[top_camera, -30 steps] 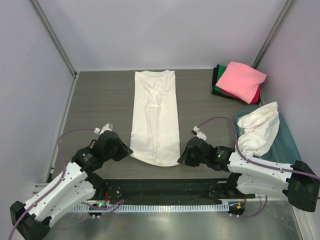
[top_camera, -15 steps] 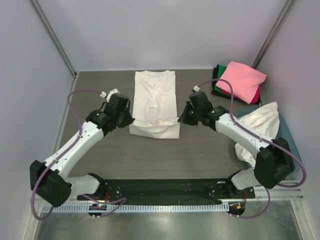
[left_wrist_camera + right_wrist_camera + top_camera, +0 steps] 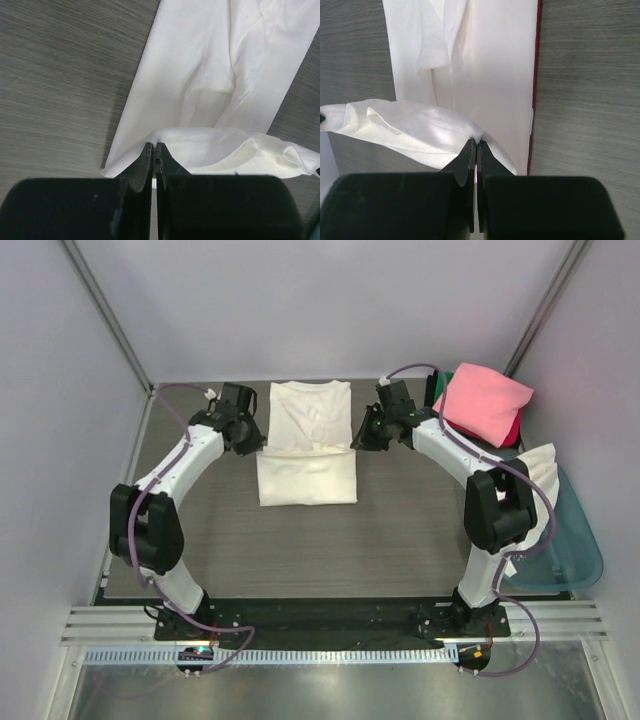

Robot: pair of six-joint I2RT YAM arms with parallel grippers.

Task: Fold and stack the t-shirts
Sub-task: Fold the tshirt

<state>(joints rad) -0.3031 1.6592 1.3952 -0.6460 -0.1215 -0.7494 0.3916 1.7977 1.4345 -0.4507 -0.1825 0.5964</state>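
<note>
Grips the cream t-shirt (image 3: 305,475) at both hem corners: left gripper (image 3: 154,148) clenched on the left corner, right gripper (image 3: 475,145) clenched on the right, each pair of jaws pressed together on a pinch of cloth. Holds the hem just above the shirt's middle, near half doubled over the far half, fold line toward the arms, collar end flat on the table (image 3: 200,530) by the far wall. Well apart, in the far right corner: folded pile, pink t-shirt (image 3: 482,403) on top, green, red and black edges beneath. Nearer the arms on that side: second cream t-shirt (image 3: 530,475), draped over the teal tub (image 3: 575,545).
</note>
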